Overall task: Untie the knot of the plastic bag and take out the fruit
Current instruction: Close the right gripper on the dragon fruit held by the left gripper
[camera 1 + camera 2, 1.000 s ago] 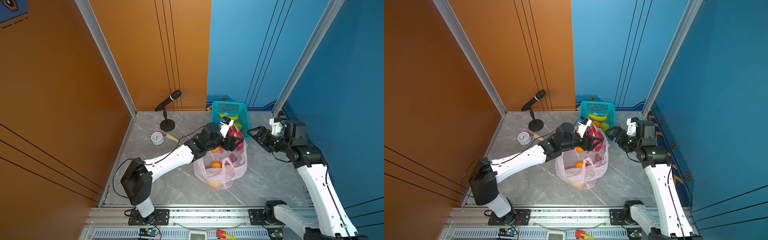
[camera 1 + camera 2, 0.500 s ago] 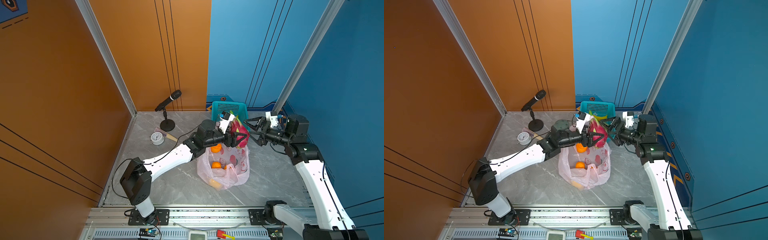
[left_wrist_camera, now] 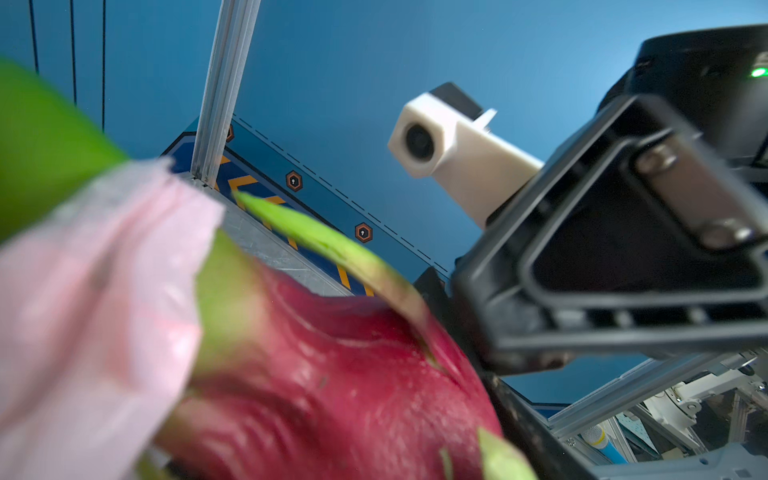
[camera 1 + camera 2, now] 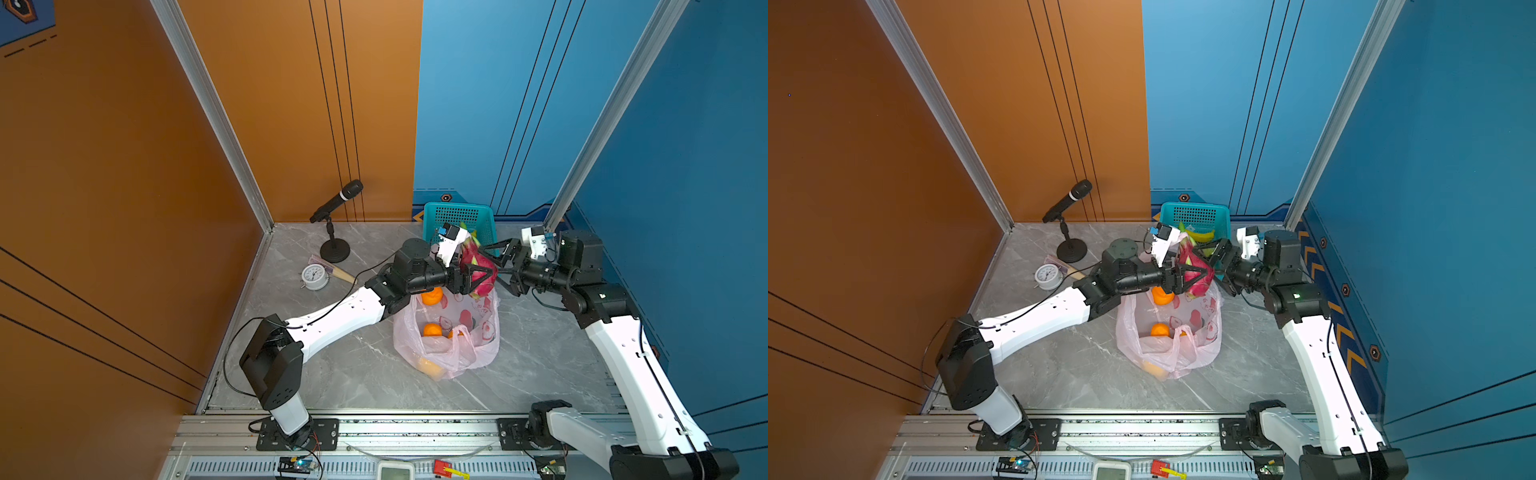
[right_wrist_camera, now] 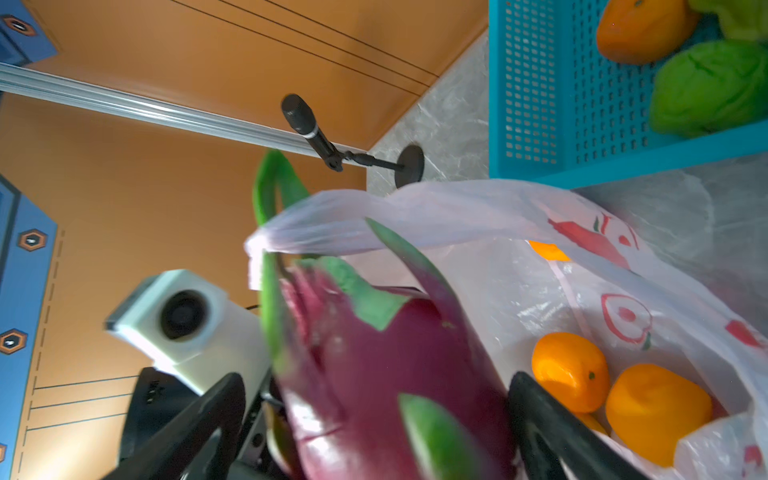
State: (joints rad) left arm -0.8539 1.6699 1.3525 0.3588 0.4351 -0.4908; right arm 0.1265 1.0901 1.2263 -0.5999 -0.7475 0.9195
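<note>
R pincer [image 5: 376, 380] moved in, open; L pincer [image 4: 484, 275] grips dragon fruit [image 4: 474, 255]; tangerines [image 4: 432, 329] in bag [image 4: 484, 336].

Between my left tool [image 4: 484, 276] and right tool [image 4: 493, 266] sits the dragon fruit [image 4: 478, 266], above the plastic bag [image 4: 478, 336] with tangerines [image 4: 432, 330] inside; basket [image 4: 461, 212] behind the bag, microphone [image 4: 336, 201] and clock [image 4: 314, 276] to its left on the surface [image 4: 365, 374].
</note>
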